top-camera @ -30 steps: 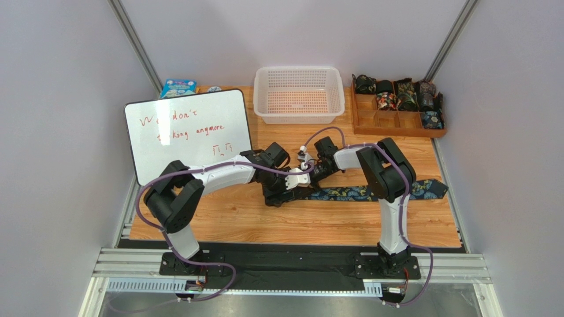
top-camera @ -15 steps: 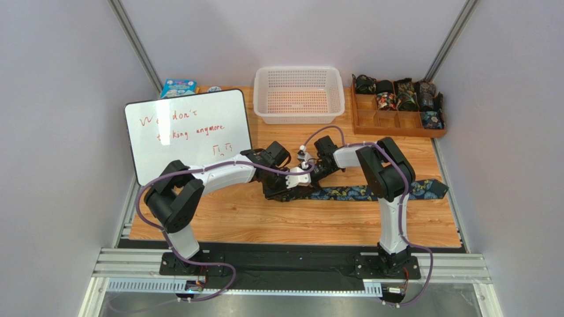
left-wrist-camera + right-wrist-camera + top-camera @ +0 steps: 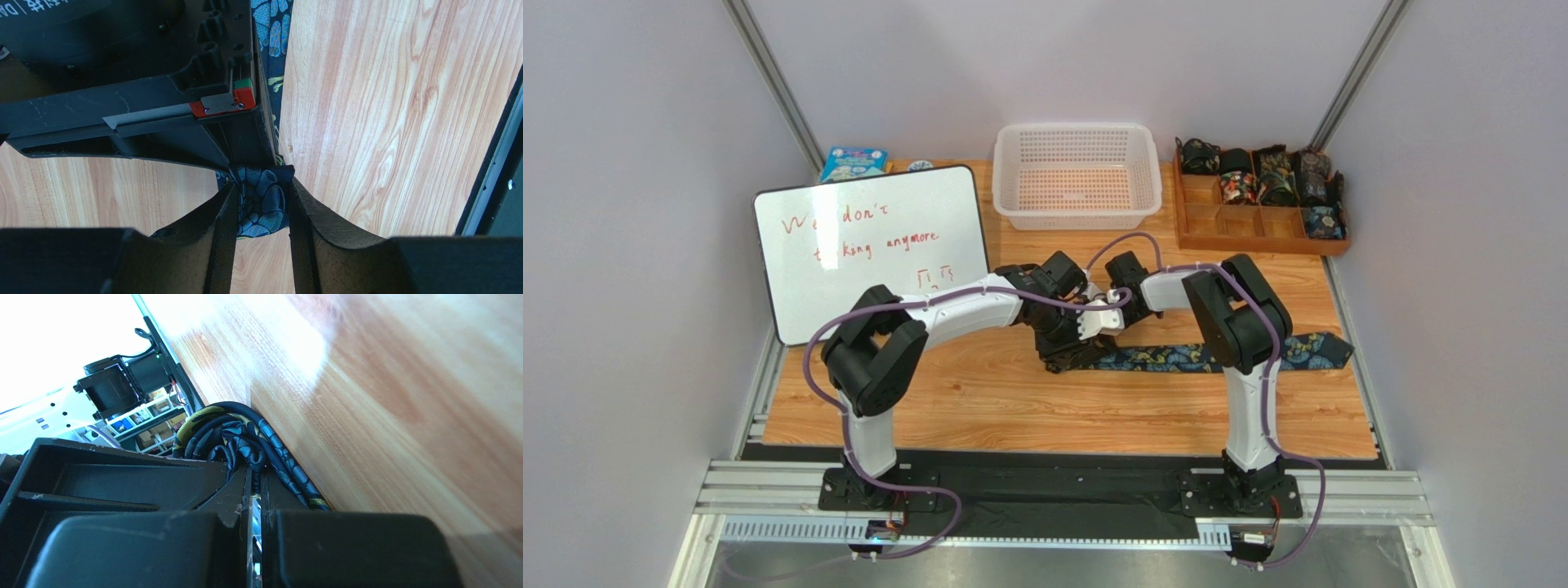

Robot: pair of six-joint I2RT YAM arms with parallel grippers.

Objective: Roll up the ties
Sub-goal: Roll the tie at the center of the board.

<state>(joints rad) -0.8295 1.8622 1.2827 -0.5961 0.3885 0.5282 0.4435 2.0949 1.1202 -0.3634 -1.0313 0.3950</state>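
1. The long, thin black cloth tie with blue and yellow swirls (image 3: 1161,358) lies flat on the light wooden table (image 3: 1014,417). One end is wound into a small roll (image 3: 263,208) near the middle of the table.
2. The tie looks soft, light and floppy, and maybe a bit slippery. The roll may spring loose if nothing holds it. The best place to hold it is on the two sides of the roll.
3. The left gripper (image 3: 261,184) squeezes the roll from both sides.
4. The right gripper (image 3: 255,471) has its fingers pressed together. The inner end of the tie seems to be pinched between them.
5. The two grippers are packed close, so there is little room to turn. The right arm stands over the flat part of the tie.
6. Farther back sit a white plastic basket (image 3: 1075,218), a brown wooden tray (image 3: 1259,230) with rolled ties (image 3: 1259,178), and a whiteboard with red writing (image 3: 873,245). None of them touch the tie.
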